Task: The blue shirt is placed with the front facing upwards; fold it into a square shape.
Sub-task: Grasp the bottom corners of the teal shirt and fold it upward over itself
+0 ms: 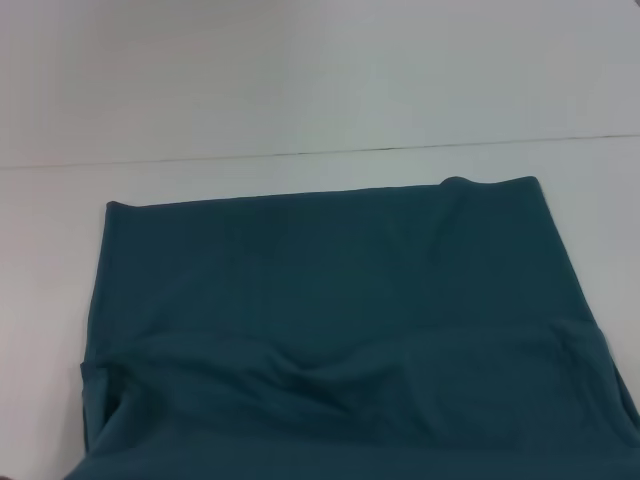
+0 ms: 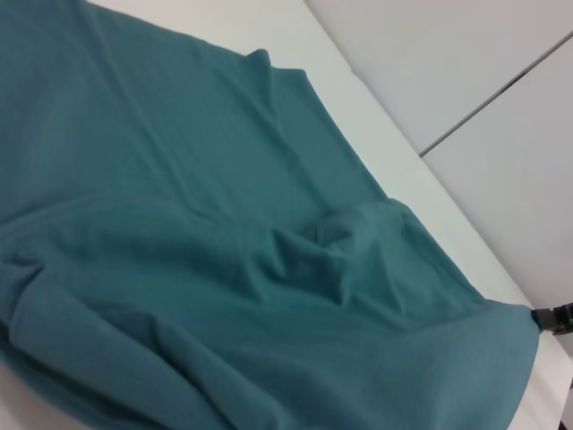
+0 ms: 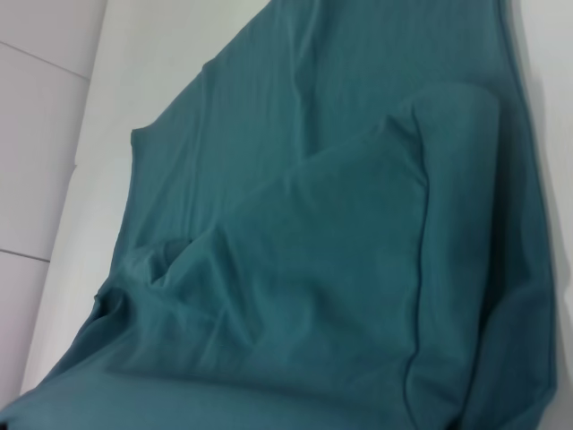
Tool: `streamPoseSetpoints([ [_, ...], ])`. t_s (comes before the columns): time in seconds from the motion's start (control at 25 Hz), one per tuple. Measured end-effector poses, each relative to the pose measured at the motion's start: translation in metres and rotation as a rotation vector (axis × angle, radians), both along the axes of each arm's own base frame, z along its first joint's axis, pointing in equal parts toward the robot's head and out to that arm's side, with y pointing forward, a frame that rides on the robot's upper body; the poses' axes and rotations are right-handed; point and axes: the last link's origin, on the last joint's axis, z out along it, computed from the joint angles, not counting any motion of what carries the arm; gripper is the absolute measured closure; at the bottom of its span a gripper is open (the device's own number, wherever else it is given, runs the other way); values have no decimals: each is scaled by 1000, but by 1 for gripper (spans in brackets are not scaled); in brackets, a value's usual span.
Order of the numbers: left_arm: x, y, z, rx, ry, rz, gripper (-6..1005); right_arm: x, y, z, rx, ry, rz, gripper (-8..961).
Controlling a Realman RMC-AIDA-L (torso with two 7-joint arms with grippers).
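- Shirt (image 1: 330, 300): we see plain teal cloth spread on the white table (image 1: 300, 100), its far edge straight, its near part bunched in folds at the table's near edge.
- No lettering shows.
- A dark gripper (image 2: 557, 318) tip meets a shirt corner in the left wrist view; it is closed on the cloth, but we cannot tell which arm's it is.

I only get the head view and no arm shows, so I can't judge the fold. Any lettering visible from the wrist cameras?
Observer: None; both wrist views show the blue shirt plain teal.
Operator: Any fingers on it?
Observer: Only a small dark part at one shirt corner, left wrist view; unidentifiable.
Operator: Sleeve folded in?
Observer: Right wrist view shows a hemmed flap lying over the body.
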Motion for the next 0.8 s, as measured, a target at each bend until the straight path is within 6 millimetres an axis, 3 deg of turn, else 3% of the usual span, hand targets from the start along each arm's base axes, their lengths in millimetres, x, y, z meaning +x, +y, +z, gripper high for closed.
streamPoseSetpoints([
  [0.8, -7, -34, 5, 4, -4, 44, 966, 3, -26, -4, -18, 32, -25, 920],
])
